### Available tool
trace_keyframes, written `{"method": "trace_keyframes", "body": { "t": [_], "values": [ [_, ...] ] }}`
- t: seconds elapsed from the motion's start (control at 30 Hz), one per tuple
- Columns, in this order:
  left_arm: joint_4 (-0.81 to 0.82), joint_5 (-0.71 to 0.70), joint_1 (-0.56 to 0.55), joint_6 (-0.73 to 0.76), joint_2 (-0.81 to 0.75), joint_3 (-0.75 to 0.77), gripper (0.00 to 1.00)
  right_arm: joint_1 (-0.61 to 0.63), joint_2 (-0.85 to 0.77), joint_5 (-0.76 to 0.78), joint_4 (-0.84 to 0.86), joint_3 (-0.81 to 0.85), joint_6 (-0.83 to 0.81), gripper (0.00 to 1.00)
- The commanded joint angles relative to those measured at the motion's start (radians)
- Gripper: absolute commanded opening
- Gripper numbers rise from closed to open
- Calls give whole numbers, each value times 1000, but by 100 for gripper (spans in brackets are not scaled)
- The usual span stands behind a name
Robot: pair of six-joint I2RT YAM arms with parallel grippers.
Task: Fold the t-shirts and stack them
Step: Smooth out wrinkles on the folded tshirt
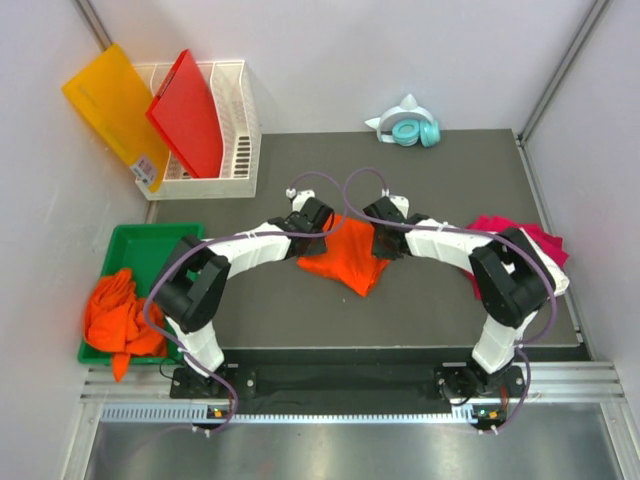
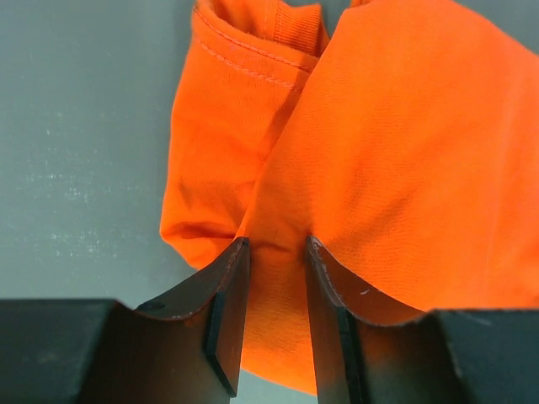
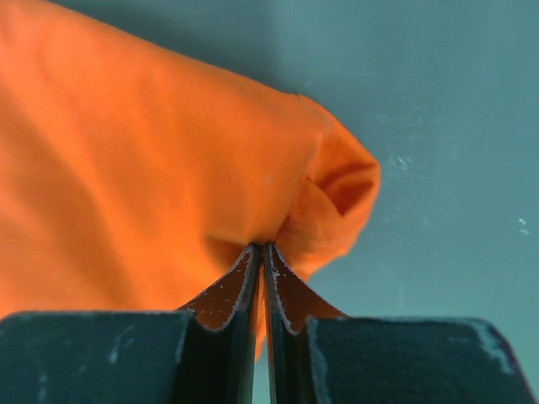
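An orange t-shirt (image 1: 350, 258) lies bunched in the middle of the dark mat, held at its right side by my right gripper. My left gripper (image 1: 322, 228) is part open over its left side; in the left wrist view the cloth (image 2: 404, 151) fills the gap between the jaws (image 2: 276, 244). My right gripper (image 1: 378, 238) is shut tight on the shirt's right edge, and in the right wrist view the cloth (image 3: 152, 168) puckers at the fingertips (image 3: 262, 248). A magenta-pink t-shirt (image 1: 540, 240) lies at the mat's right edge, partly behind the right arm. Several orange t-shirts (image 1: 120, 310) are piled in the green bin (image 1: 150, 232).
A white basket (image 1: 240, 130) at the back left holds a red board (image 1: 190, 110), with a yellow-orange board (image 1: 110, 100) leaning beside it. Teal headphones (image 1: 410, 130) lie behind the mat. Walls close in on both sides.
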Motion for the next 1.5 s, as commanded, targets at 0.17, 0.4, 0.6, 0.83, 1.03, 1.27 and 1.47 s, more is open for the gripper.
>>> {"method": "trace_keyframes", "body": {
  "t": [0.17, 0.4, 0.6, 0.83, 1.03, 1.27, 1.47],
  "values": [
    [16, 38, -4, -28, -30, -58, 37, -65, 45, -22, 3, 81, 18, 6],
    [7, 41, -15, -56, -88, -129, 37, -142, 71, -26, -3, 97, 6, 6],
    [-21, 36, -20, -61, -102, -149, 37, -168, 117, -31, -8, 133, -3, 6],
    [-33, 30, -32, -68, -116, -163, 36, -182, 190, -31, -28, 222, -40, 5],
    [-46, 12, -52, -75, -128, -169, 36, -222, 216, -48, -52, 282, -71, 5],
    [-50, -103, -51, -26, -220, -114, 38, -223, 18, -42, -32, 258, -72, 6],
    [-16, -91, -51, 1, -248, -9, 39, -168, -139, -184, -14, 246, -89, 9]
  ]
}}
